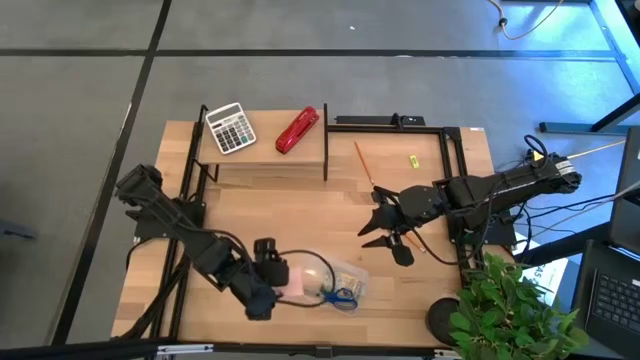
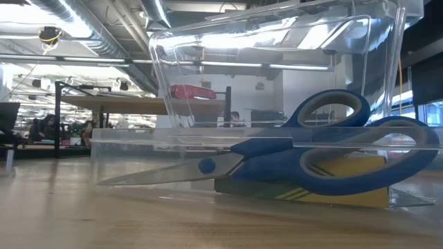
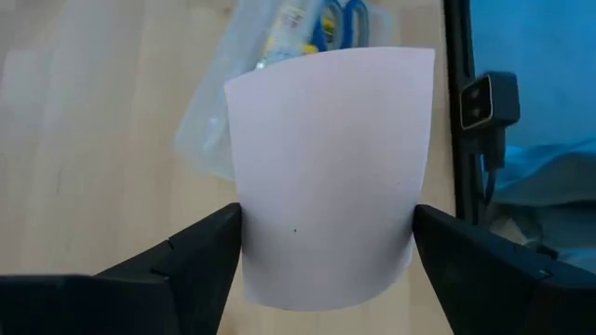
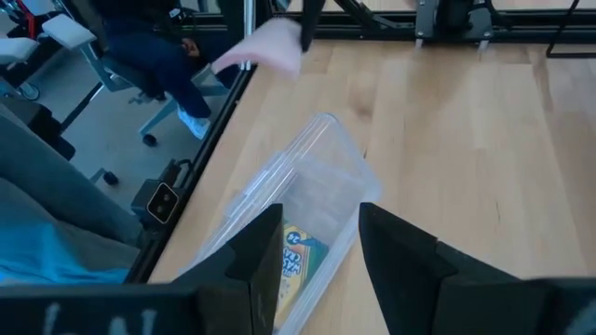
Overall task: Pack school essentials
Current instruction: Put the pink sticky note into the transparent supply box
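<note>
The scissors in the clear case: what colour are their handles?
Blue; the scissors show best in the low view.

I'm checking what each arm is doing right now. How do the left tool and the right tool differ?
The left tool grips the pink sticky-note pad between its fingers, bowing it; the right tool holds nothing. The left sits near the table's front by the clear case, while the right hangs mid-table, farther back. Both are dark and two-fingered.
</note>
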